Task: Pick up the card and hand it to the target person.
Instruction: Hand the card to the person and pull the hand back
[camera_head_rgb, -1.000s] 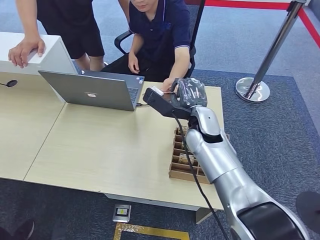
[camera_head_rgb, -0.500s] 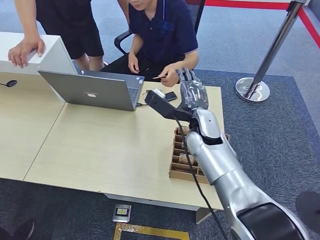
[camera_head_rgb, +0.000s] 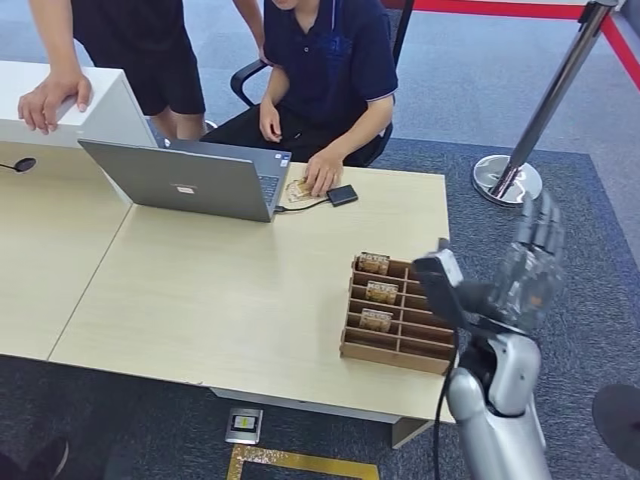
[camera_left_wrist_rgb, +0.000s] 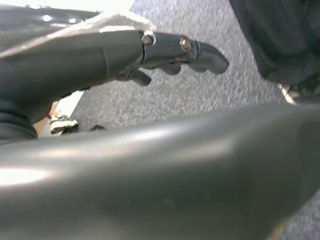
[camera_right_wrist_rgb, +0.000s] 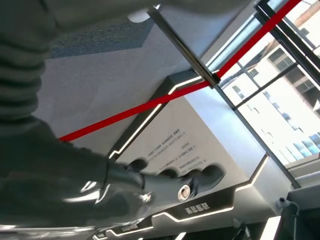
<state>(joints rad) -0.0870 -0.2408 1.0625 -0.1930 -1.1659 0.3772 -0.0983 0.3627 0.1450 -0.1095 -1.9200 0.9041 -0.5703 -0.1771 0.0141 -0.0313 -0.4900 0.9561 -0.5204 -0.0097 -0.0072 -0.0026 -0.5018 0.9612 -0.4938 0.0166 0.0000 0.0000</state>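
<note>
Swung back beside the cardboard tray (camera_head_rgb: 398, 352), the right hand (camera_head_rgb: 534, 262) is empty, fingers straight and apart; the card (camera_head_rgb: 298, 190) lies under the seated person's hand (camera_head_rgb: 323, 172), so lowering could clip the tray.

The raised silver right hand (camera_head_rgb: 534, 265) is motion-blurred. The small tan card (camera_head_rgb: 297, 190) is partly covered by the seated person's hand (camera_head_rgb: 323, 172); its print cannot be read.
</note>
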